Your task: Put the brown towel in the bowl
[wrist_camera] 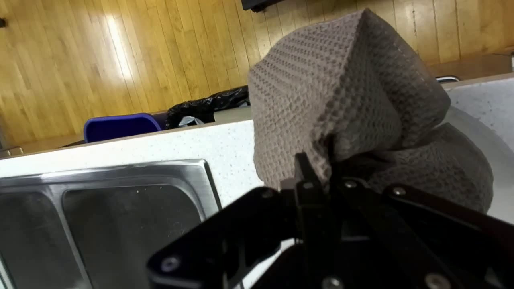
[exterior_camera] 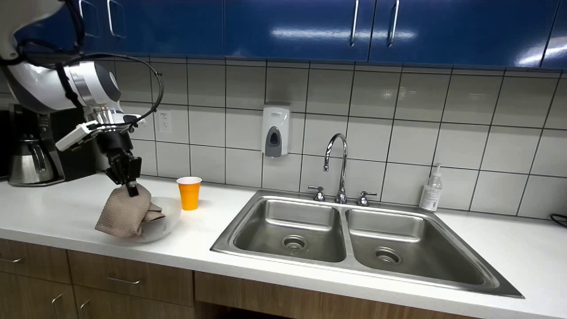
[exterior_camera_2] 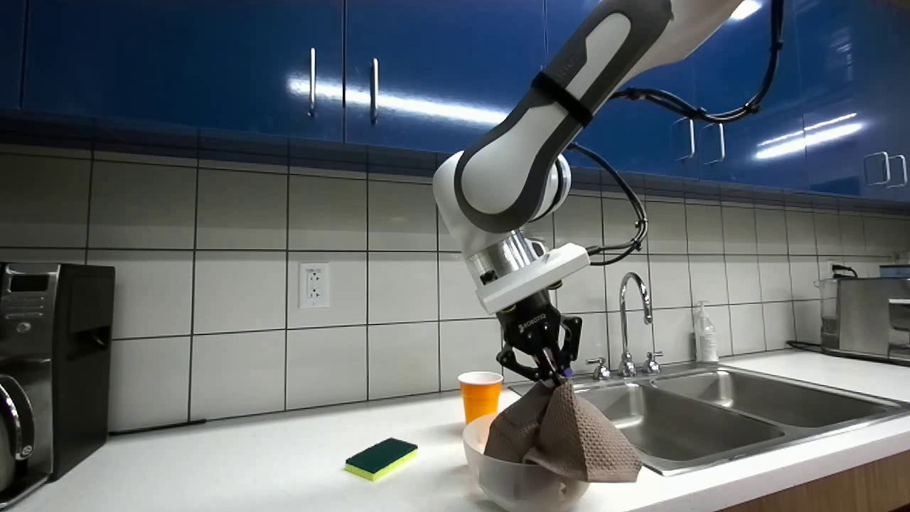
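Observation:
The brown waffle-textured towel hangs from my gripper in both exterior views, towel and towel. My gripper is shut on its top; the fingers also show in an exterior view and in the wrist view. The pale bowl stands on the counter below; its rim also shows in an exterior view and in the wrist view. Part of the towel is over the bowl's opening, and part drapes outside over the rim. The bowl's inside is mostly hidden by the towel.
An orange cup stands close behind the bowl. A green and yellow sponge lies on the counter beside it. The double sink with a faucet is on the opposite side. A coffee maker stands at the counter's far end.

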### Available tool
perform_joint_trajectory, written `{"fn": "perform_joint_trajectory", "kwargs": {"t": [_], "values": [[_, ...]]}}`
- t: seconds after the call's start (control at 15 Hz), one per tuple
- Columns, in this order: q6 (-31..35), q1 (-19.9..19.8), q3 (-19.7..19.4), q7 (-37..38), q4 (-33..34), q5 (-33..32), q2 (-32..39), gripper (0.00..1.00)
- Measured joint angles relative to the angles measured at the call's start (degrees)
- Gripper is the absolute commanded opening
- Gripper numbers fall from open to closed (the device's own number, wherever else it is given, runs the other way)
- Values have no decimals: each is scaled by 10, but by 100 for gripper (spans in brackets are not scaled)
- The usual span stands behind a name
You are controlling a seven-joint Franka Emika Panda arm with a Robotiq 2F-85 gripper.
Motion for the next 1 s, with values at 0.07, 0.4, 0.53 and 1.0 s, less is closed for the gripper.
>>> {"fn": "perform_joint_trajectory", "kwargs": {"t": [0.07,0.4,0.53,1.0], "values": [[0,2,0,3,1,0,10,1],[1,12,0,9,11,0,28,1],[0,15,0,9,19,0,30,1],[-15,16,-7,14,80,0,69,1]]}}
